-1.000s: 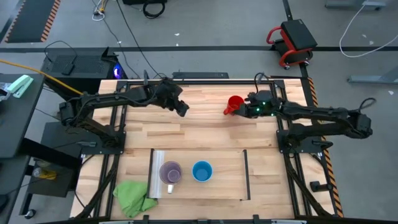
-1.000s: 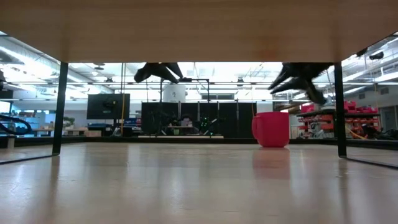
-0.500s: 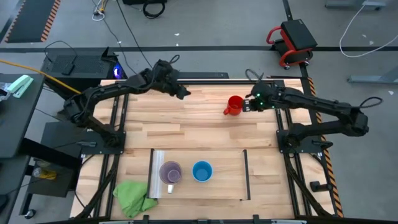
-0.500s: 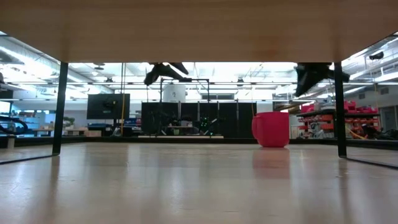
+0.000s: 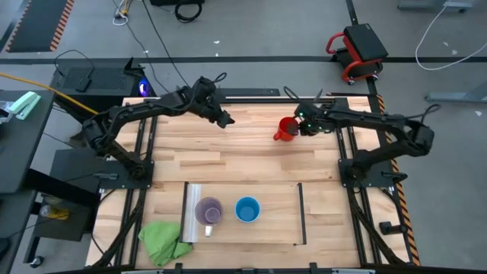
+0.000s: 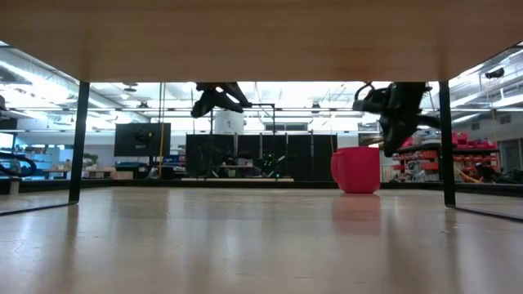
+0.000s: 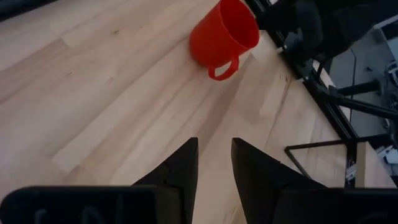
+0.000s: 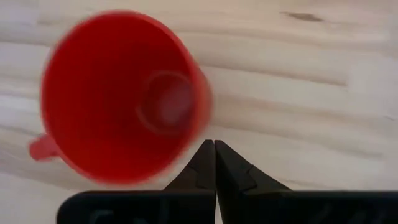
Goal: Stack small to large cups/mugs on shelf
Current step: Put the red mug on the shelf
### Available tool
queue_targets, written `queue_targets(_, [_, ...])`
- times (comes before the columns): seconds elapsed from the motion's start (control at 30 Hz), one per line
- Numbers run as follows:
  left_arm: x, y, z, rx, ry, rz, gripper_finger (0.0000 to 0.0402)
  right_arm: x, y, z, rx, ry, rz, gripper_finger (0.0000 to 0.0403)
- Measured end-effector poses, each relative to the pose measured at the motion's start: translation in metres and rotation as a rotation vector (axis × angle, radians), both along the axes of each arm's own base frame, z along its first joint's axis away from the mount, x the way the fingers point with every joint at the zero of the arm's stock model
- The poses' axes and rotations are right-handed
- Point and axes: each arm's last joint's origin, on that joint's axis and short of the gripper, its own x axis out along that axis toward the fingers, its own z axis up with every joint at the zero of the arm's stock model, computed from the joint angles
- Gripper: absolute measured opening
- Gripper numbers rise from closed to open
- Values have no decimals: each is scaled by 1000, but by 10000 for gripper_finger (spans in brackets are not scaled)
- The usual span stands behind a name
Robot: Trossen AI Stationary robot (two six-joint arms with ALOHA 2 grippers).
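From the high view, the flat light-wood shelf panel [image 5: 274, 217] lies at the near middle of the table [image 5: 251, 156], carrying the pale purple handled mug [image 5: 208, 211] and the bright blue cup side by side, not nested. The red handled mug [image 5: 286, 129] stands far right on the table, well apart from the shelf, so I judge nothing is stacked yet and the red one remains to be fetched. The right end effector [image 5: 302, 126] hovers just beside that mug; the left end effector [image 5: 222, 119] hangs over the far left-centre. A crumpled green cloth [image 5: 164, 240] sits off the shelf's near left corner. Open boards lie between the red mug and the shelf

The low view shows the red mug upright, with the right end effector [image 6: 391, 145] above and just to its right, clear of the table

The left wrist view shows its fingers [image 7: 181, 167] slightly parted, holding nothing, the red mug ahead

The right wrist view shows its fingers [image 8: 203, 163] closed together, empty, just outside the red mug's rim
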Motion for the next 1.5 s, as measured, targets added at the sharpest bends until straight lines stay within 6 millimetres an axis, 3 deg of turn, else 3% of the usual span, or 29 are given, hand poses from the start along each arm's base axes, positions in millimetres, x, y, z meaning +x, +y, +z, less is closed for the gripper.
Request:
queue_targets(0.3, [-1,0,-1,4,14,-8,105,20,-15,-20,9,-51,-28,2])
queue_targets(0.6, [-1,0,-1,14,13,-13,105,26,-34,-17,-71,-184,-87,2])
queue_targets(0.8, [0,-2,-1,23,14,-23,105,39,-43,-11,-68,-223,-33,2])
queue_targets(0.97, [3,-7,-1,26,17,-34,105,53,-48,0,-66,-181,14,2])
queue_targets(1.2, [7,-13,-1,43,29,-33,105,46,-51,20,-97,-109,11,3])
queue_targets(1.5, [7,-13,-1,46,30,-32,105,38,-31,51,-106,-230,98,13])
